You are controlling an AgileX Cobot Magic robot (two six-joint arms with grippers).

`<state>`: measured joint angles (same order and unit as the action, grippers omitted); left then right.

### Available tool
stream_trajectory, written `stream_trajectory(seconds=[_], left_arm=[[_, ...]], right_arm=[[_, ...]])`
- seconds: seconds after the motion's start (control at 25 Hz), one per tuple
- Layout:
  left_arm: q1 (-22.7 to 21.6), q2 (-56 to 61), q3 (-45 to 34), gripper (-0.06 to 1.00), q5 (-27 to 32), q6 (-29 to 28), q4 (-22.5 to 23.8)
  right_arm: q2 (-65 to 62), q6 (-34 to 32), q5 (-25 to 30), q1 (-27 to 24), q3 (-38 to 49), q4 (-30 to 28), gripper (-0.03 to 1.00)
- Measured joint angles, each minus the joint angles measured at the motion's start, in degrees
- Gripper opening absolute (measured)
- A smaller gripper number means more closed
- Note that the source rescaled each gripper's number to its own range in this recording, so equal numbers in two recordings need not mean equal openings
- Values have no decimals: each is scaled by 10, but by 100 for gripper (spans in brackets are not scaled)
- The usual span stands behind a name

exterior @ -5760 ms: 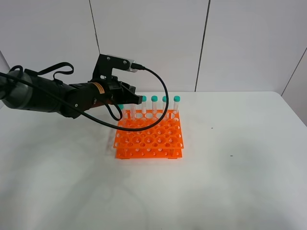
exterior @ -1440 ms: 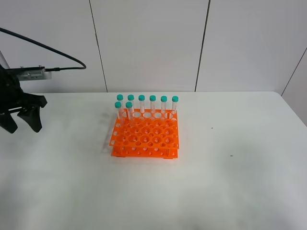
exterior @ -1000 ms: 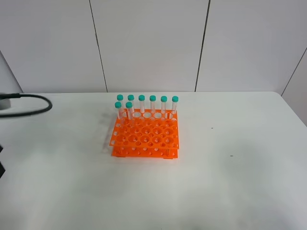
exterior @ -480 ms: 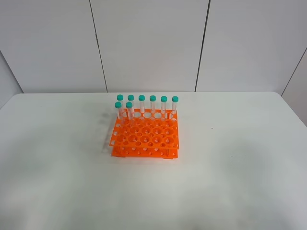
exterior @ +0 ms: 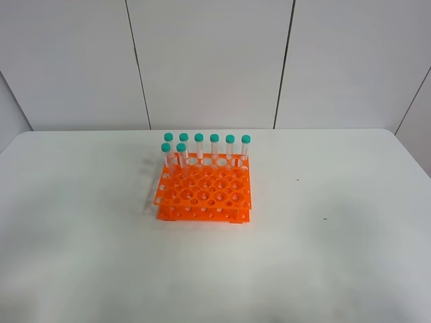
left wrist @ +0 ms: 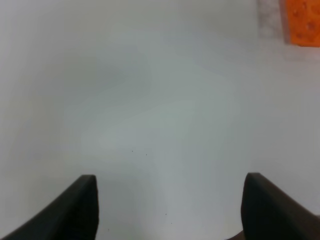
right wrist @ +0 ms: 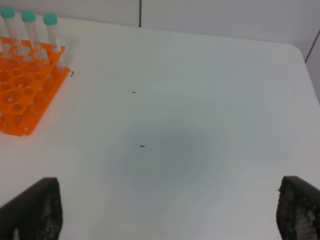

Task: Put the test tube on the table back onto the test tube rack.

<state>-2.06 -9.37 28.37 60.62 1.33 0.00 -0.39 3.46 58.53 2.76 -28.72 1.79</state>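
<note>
Plain white table [exterior: 323,256] in front of pale wall panels [exterior: 209,60], nothing much else in the room.

The left gripper [left wrist: 170,202] has its jaws spread wide with nothing between them, looking at bare tabletop in its own wrist view, with just a corner of the test tube rack [left wrist: 302,22] peeking in. The right gripper [right wrist: 170,202] is the same deal: jaws wide apart, empty, parked well away from the rack.

What changed: a few seconds back the left arm was leaning over the rack's 10 o'clock corner, then it backed off toward 9 o'clock, and now neither arm shows in the high view at all.

The rack [exterior: 205,198] sits near the middle of the table, a touch toward 9 o'clock. Eight green-capped tubes stand upright in it: six along its 12 o'clock edge, two more one row in at the 10 o'clock corner. The test tube [exterior: 181,156] is probably one of those two, though they all look identical so it's hard to say which.

No tube is lying on the table, so the task looks basically done.
</note>
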Motion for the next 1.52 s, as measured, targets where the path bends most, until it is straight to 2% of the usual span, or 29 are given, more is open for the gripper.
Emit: stream_trajectory(seconds=[0.16, 0.4, 1.0, 1.52], left_arm=[[1, 0, 0, 98, 0, 0, 0], [29, 6, 0, 98, 0, 0, 3], [14, 95, 0, 98, 0, -1, 3], [14, 95, 0, 98, 0, -3, 3]], right_arm=[[0, 0, 0, 0, 0, 0, 96], [0, 0, 0, 0, 0, 0, 96], [0, 0, 0, 0, 0, 0, 96], [0, 0, 0, 0, 0, 0, 96]])
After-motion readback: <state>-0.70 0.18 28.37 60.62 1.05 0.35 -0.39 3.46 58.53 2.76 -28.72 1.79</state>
